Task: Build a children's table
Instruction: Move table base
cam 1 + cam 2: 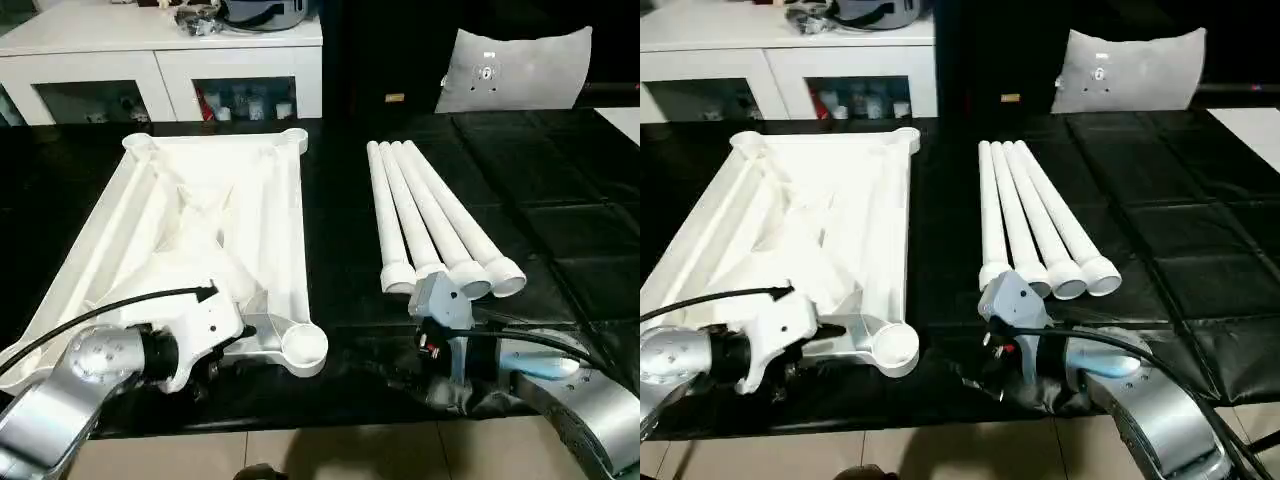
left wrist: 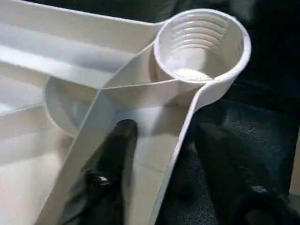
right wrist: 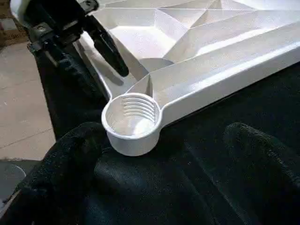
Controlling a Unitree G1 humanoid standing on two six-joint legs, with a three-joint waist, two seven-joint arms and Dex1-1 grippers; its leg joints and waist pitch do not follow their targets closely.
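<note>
White tabletop lay underside-up, four legs unfitted; left gripper fingers straddled its rim, right gripper wide, empty.

Left gripper at tabletop's near edge, one finger inside the rim wall, the other outside it. Threaded corner socket just ahead of its fingertips. Right gripper low over the mat, same socket just ahead of it. Four legs side by side beyond the right gripper, flared ends nearest it. Cabinets behind the tabletop.
</note>
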